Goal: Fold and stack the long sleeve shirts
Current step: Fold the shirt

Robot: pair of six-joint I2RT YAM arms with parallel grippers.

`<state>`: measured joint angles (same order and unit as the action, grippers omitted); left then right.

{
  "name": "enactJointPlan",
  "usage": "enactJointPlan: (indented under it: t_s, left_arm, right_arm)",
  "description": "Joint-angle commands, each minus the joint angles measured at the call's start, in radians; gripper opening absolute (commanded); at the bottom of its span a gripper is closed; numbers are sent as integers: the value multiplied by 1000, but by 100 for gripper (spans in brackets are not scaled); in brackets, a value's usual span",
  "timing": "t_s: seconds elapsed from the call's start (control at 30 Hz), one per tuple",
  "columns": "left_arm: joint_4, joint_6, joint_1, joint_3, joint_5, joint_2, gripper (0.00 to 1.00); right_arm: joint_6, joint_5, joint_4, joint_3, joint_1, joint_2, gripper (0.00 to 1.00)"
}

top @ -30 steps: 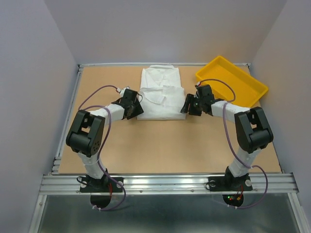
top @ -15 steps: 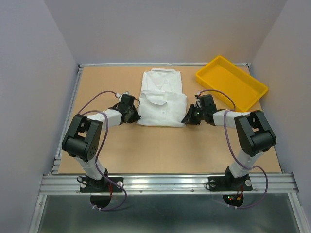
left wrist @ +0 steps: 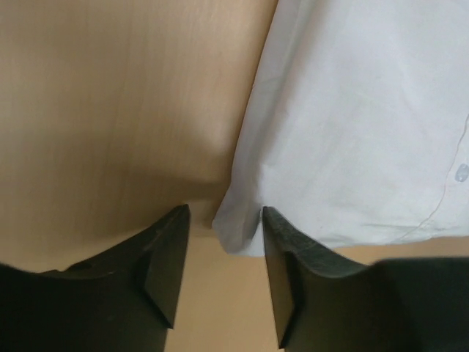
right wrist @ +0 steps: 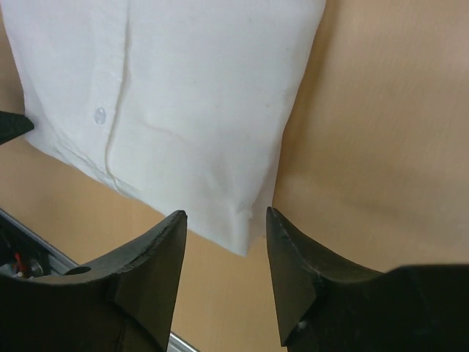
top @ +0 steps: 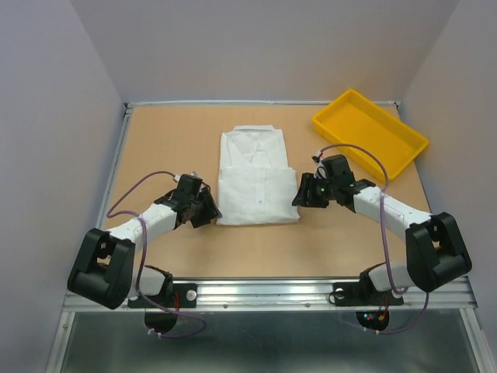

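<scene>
The white shirt [top: 256, 175] is lying folded into a rectangle in the middle of the table [top: 256, 249], collar toward the far edge and button front facing up. Its sleeves are not showing in any view, and both wrist cameras are cutting most of the fabric off at the frame, so only the near corners are showing up close.

The left gripper [top: 203, 211] is sitting at the shirt's near left corner. In its wrist view the gripper [left wrist: 223, 249] is standing with jaws apart, the corner of the shirt [left wrist: 352, 132] poking between the fingers [left wrist: 165, 264] without being pinched. The right gripper [top: 304, 192] is sitting beside the shirt's right edge, near the hem. Its wrist view is showing the gripper [right wrist: 223, 249] parted a little less widely around the corner of the shirt [right wrist: 183, 95], holding nothing. Whether either fingertip is touching the table cannot be told.

Bare wood is showing between the hem and the near rail, and to the left of the shirt. The yellow tray [top: 370, 132] is resting at an angle in the far right corner, well apart from the shirt.
</scene>
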<state>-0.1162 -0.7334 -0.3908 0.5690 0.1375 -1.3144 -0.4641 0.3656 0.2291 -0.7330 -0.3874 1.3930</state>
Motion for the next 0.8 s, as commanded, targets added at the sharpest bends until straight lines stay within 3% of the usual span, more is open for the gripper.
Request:
enactJointPlan:
  t_s: [0.0,0.13,0.27,0.53,0.77]
  left_arm:
    - [-118,8,-2,38,-61,92,61]
    - [-103,38,-2,121,-128,136,80]
    - [-28,89,-2,245,-151,37,82]
    - [23,144,10,436,-220,-265,71]
    - [69,158,21,520,-179,-414,59]
  right_arm:
    - [111,-119,67,-182,-1,-38,54]
    - [139,-152,62,-291,-1,33,54]
    - [128,-250,36,-373,7,129,53]
    - [70,-234,-74,-471,33,303,51]
    - [8,-231,-137,-497,62,432,48]
